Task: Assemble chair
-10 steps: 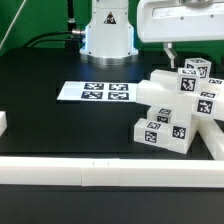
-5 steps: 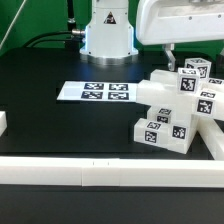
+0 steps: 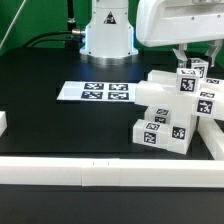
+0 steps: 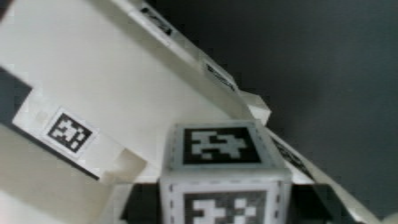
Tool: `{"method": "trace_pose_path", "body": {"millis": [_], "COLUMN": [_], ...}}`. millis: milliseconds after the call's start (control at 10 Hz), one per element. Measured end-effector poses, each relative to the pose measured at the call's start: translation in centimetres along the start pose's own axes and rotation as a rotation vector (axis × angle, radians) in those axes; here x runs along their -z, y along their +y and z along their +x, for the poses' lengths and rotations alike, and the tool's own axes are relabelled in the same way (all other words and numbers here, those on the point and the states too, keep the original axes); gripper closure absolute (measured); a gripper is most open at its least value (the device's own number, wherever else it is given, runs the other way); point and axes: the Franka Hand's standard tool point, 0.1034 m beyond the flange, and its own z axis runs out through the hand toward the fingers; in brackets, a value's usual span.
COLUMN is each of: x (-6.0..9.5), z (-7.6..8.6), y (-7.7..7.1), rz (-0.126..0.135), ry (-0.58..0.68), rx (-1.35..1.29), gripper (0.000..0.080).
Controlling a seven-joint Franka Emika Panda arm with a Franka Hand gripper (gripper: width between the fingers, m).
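The chair's white tagged pieces (image 3: 168,115) stand clustered at the exterior view's right, with slabs and blocks stacked together. A small tagged cube (image 3: 190,80) sits at the top of the cluster. My gripper (image 3: 193,60) comes down from above and is closing on this cube, one finger on each side. In the wrist view the cube (image 4: 222,150) fills the space between my dark fingers (image 4: 143,200), with long white slabs (image 4: 107,90) of the chair running behind it. My gripper (image 4: 222,205) is closing on the cube at its sides.
The marker board (image 3: 95,92) lies flat on the black table at centre. A long white border rail (image 3: 100,172) runs along the front edge. A short white piece (image 3: 3,122) shows at the exterior view's left edge. The robot base (image 3: 108,35) stands at the back.
My fingers stood wide apart above the top of the cluster. They are now closing in on the small cube.
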Motion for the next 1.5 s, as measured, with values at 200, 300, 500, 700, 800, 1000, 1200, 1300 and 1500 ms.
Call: {"method": "trace_pose_path", "body": {"millis": [200, 300, 500, 700, 800, 1000, 1200, 1300, 1500], "x": [0.0, 0.0, 0.11, 0.06, 0.04, 0.06, 0.05, 0.05, 0.02], "z": [0.0, 0.01, -0.02, -0.26, -0.18, -0.21, -0.24, -0.24, -0.41], "y": [0.0, -0.04, -0.08, -0.21, -0.24, -0.28, -0.28, -0.31, -0.43], "rz": [0.0, 0.002, 0.012, 0.022, 0.034, 0.04, 0.053, 0.06, 0.079], "ry": [0.0, 0.0, 0.003, 0.014, 0.031, 0.043, 0.037, 0.034, 0.019], "rx": [-0.002, -0.104, -0.339, -0.558, -0.687, -0.787, -0.953, -1.03, -1.295], "gripper": [0.0515, 0.0515, 0.0515, 0.0515, 0.0515, 0.0515, 0.0515, 0.0515, 0.0515]}}
